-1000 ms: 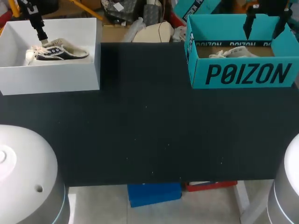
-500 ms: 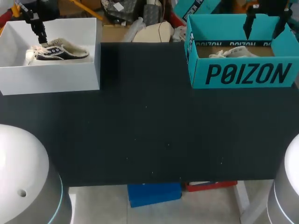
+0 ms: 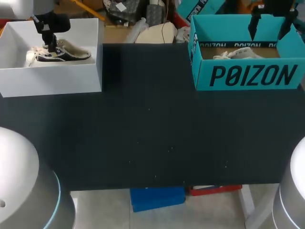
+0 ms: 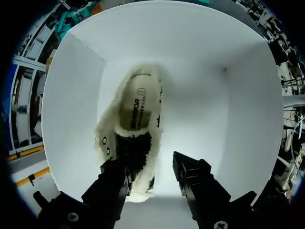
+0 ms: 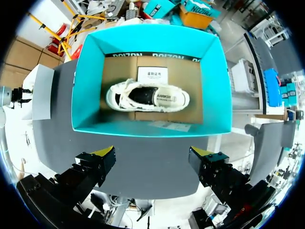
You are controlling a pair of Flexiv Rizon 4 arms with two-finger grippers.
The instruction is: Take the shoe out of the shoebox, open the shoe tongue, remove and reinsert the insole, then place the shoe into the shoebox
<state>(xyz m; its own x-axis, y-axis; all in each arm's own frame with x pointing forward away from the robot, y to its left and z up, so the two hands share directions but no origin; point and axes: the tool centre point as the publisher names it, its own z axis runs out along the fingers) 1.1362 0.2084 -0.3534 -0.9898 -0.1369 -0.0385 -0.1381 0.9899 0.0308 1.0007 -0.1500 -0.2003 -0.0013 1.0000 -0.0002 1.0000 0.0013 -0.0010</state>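
Note:
A dark and cream sneaker (image 3: 66,53) lies on its sole in the white shoebox (image 3: 52,78) at the table's back left. My left gripper (image 3: 50,44) hangs low over its laced front. In the left wrist view the sneaker (image 4: 138,114) shows its insole, and my left gripper (image 4: 151,168) is open. One finger (image 4: 114,179) overlaps the shoe's side while the other stands clear over the box floor (image 4: 200,105). A white sneaker (image 3: 240,54) lies in the teal shoebox (image 3: 248,76) at the back right. My right gripper (image 3: 270,26) hovers above it, and in the right wrist view this gripper (image 5: 153,153) is open wide over the teal box (image 5: 86,86) and shoe (image 5: 147,98).
The black tabletop (image 3: 152,124) stretches between the two boxes. My arms' rounded grey bases (image 3: 24,181) stand at the front corners.
My left gripper has shifted right and down onto the sneaker's front, and its fingers have narrowed a little. The right arm has stayed still.

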